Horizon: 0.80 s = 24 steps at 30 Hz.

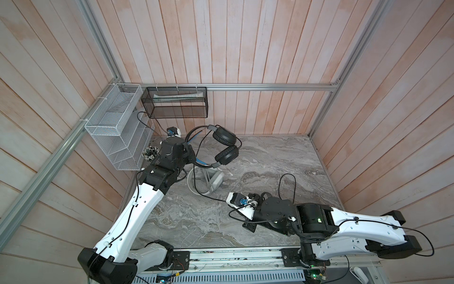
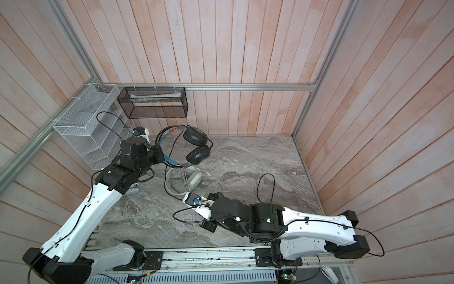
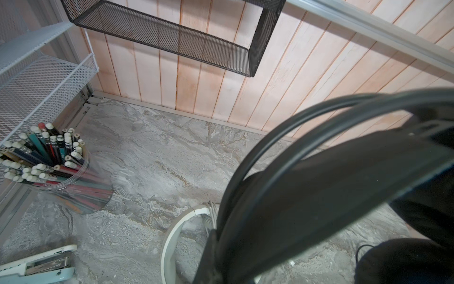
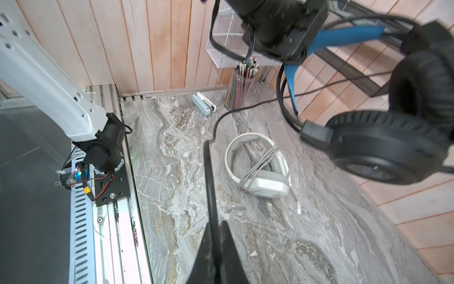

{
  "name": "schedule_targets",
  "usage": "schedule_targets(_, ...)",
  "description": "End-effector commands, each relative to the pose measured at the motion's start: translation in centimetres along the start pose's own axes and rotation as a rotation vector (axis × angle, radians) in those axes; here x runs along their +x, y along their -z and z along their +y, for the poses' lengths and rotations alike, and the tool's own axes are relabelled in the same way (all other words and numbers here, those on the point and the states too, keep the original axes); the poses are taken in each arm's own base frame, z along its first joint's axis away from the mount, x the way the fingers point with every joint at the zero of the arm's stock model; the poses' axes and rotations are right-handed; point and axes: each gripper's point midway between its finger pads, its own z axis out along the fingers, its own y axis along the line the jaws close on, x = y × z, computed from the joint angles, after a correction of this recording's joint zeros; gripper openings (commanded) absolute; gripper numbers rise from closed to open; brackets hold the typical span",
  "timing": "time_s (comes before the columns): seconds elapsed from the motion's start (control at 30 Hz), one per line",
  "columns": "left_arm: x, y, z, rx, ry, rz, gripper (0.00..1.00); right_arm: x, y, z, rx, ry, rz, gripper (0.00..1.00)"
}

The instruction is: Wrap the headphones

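Right wrist view: black blue-lined over-ear headphones (image 4: 393,137) held aloft so the cord hangs free for wrapping.
Left fingers (image 4: 293,49) clamp blue headband (image 4: 344,34); right fingers (image 4: 228,250) pinch black cable (image 4: 210,177) to guide it.

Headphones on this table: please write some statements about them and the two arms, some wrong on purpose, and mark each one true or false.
1. The black headphones lie flat on the table. False: the left gripper holds them up by the headband.
2. The white headphones have their white cable wound around them. True.
3. The right gripper is shut on the black cable. True.
4. The cup of pencils has tipped over. False: it stands upright near the white mesh shelf.
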Motion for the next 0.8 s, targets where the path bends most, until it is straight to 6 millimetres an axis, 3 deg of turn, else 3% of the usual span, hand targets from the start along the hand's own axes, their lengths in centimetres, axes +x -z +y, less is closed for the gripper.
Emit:
schedule_targets(0.0, -0.3, 0.2, -1.0, 0.073, 0.010, -0.036, 0.00, -2.8, 1.5, -0.6, 0.001, 0.048, -0.047, 0.00)
schedule_targets(0.27, 3.7, -0.1, 0.5, 0.068, -0.039, -0.008, 0.00, -7.5, 3.8, -3.1, 0.090, 0.140, -0.106, 0.00)
schedule_targets(0.43, 4.5, 0.4, 0.6, 0.088, -0.054, -0.007, 0.00, -9.2, 4.1, -5.2, 0.182, 0.185, -0.128, 0.00)
schedule_targets(0.6, 5.1, 1.4, -0.9, 0.184, -0.077, -0.009, 0.00, -10.6, 4.2, -8.6, 0.235, 0.162, -0.164, 0.00)
schedule_targets(0.77, 7.0, 2.5, -3.1, 0.257, -0.173, 0.011, 0.00, -11.7, 3.1, -12.5, 0.273, 0.143, -0.173, 0.00)
